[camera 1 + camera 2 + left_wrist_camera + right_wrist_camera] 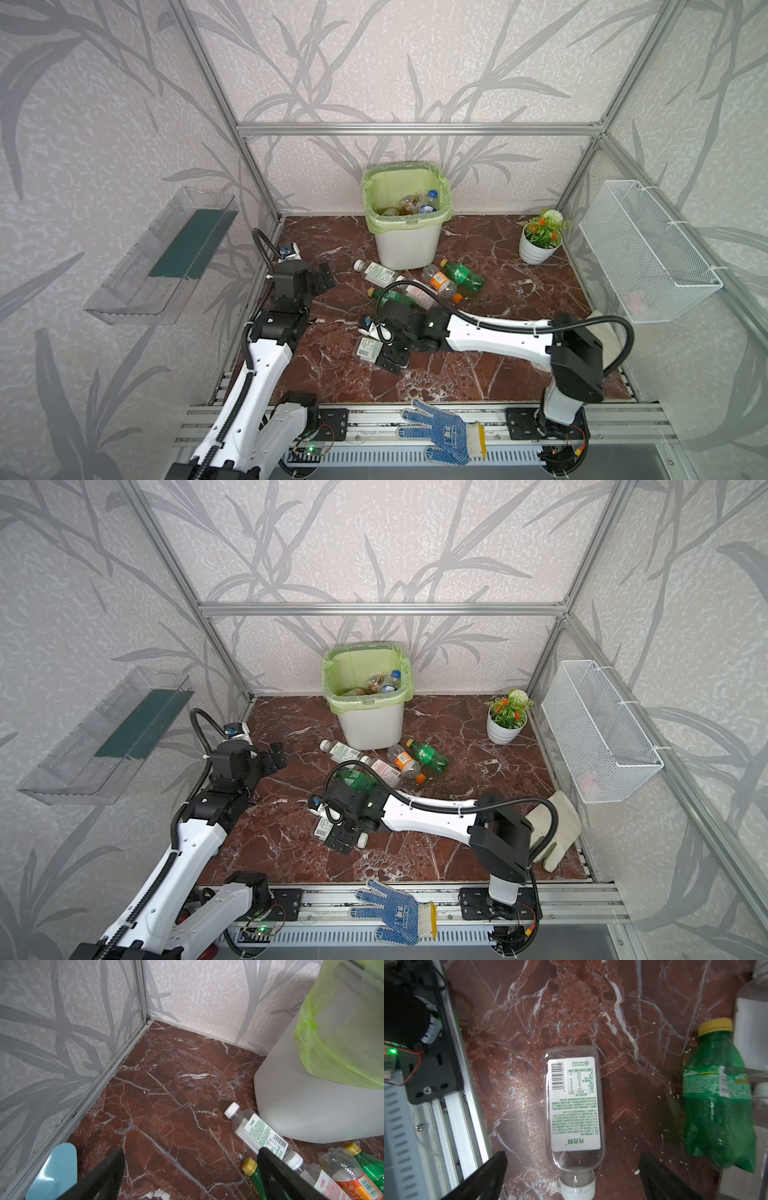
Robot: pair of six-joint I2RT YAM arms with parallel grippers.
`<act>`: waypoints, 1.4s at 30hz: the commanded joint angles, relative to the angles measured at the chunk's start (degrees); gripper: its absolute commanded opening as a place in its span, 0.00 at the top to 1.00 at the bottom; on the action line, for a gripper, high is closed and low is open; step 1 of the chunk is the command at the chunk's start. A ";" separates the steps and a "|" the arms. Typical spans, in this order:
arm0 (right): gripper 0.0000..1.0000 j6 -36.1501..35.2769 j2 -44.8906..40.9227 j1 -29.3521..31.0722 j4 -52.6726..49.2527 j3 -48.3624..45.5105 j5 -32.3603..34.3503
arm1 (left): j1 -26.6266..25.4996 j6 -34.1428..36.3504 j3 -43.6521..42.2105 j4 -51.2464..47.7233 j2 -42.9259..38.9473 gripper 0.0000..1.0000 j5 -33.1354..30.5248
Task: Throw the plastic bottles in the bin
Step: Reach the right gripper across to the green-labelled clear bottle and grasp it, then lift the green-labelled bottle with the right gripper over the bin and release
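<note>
The bin (409, 249), white with a light green bag, stands at the back wall and holds several plastic bottles (423, 203). In front of it several bottles lie in a loose cluster: a clear one with a green-printed label (376, 271), an orange-labelled one (439, 282) and two green ones (464, 276). My right gripper (572, 1157) points down, open, straddling the neck end of a clear white-labelled bottle (574, 1103) without touching it. A green bottle (718, 1105) lies beside it. My left gripper (191, 1153) hovers open and empty left of the cluster.
A white flower pot (535, 251) stands at the back right under a wire-mesh basket (648, 253) on the right wall. A clear shelf (166, 253) hangs on the left wall. A blue dotted glove (444, 432) lies on the front rail, a white mitt (557, 833) behind the right arm.
</note>
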 commanded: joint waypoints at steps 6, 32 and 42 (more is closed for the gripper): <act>0.01 -4.17 12.82 1.33 -14.82 13.91 4.63 | 1.13 -1.30 -1.55 -0.16 -1.17 0.01 2.03; 0.54 -8.85 5.34 0.70 -25.26 39.03 14.18 | 2.79 -1.03 -4.16 0.85 -0.99 0.01 4.19; 0.50 -30.67 -18.46 -1.40 10.13 39.91 25.79 | 2.78 -1.67 -5.20 3.59 5.41 0.01 7.99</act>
